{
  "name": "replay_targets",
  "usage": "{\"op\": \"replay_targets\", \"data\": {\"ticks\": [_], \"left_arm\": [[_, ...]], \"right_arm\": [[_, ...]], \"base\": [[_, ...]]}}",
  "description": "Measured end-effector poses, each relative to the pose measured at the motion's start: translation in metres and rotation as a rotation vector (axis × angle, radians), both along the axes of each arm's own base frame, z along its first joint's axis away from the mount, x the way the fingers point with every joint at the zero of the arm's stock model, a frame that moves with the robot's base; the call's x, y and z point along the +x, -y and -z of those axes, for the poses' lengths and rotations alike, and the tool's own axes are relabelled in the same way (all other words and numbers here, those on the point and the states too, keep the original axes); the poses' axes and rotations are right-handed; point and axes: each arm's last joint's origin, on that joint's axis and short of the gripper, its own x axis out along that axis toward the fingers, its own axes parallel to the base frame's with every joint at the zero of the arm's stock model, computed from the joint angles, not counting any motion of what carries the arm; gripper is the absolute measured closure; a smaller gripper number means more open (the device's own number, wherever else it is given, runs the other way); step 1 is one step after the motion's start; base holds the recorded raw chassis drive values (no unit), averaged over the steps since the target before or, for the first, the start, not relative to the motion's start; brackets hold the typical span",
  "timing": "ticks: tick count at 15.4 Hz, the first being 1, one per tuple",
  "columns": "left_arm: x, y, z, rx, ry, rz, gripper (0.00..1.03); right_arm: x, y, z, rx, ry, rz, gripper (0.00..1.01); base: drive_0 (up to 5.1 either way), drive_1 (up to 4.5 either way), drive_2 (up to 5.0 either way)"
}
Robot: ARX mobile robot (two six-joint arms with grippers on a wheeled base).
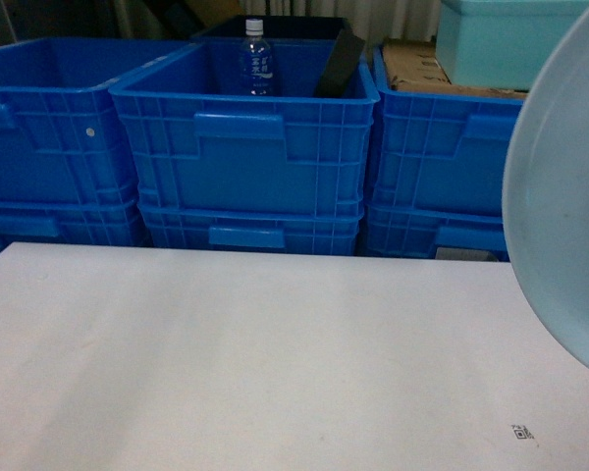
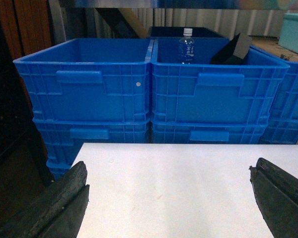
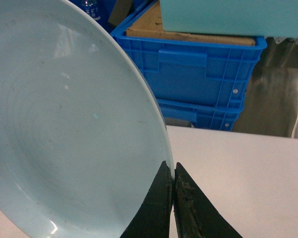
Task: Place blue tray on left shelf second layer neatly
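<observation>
The right hand [image 3: 173, 198] is clenched on the rim of the blue tray [image 3: 64, 129], its two dark fingers [image 3: 156, 208] pressed together with the thin edge pinched between them. The tray stands tilted nearly on edge, rising up and to the left of the hand, clear of the white tabletop [image 3: 248, 173] that lies under and to the right of the hand. In the head view the same tray fills the right border as a big pale curve (only part of its disc shows there).

Beyond the right hand sit stacked blue crates [image 3: 203, 74]; the top one carries a cardboard sheet [image 3: 188, 34] and a pale blue rectangular box [image 3: 228, 15] on it.

The left hand [image 2: 169, 198] is released, its fingers [image 2: 54, 203] spread wide apart with nothing between them, hovering low over the near edge of the tabletop. Straight ahead of it, past the far edge of the tabletop, two more crate stacks stand side by side. The crate ahead and slightly right of the left hand holds an upright water bottle [image 2: 186, 45] and a dark slanted object [image 2: 233, 49] just beside it. The shelf itself cannot be made out clearly.
</observation>
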Motion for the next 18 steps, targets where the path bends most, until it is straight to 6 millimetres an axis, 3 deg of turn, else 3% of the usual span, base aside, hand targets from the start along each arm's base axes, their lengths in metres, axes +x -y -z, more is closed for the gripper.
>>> {"op": "replay_targets", "data": {"ticks": [3, 18], "left_arm": [[0.000, 0.000, 0.000, 0.000, 0.000, 0.000, 0.05], [0.000, 0.000, 0.000, 0.000, 0.000, 0.000, 0.05]], "right_arm": [[-0.012, -0.007, 0.008, 0.004, -0.006, -0.009, 0.99], [-0.010, -0.013, 0.012, -0.035, 0.005, 0.016, 0.99]], "base": [[0.0, 0.00, 0.0], [-0.1, -0.08, -0.1]]}}
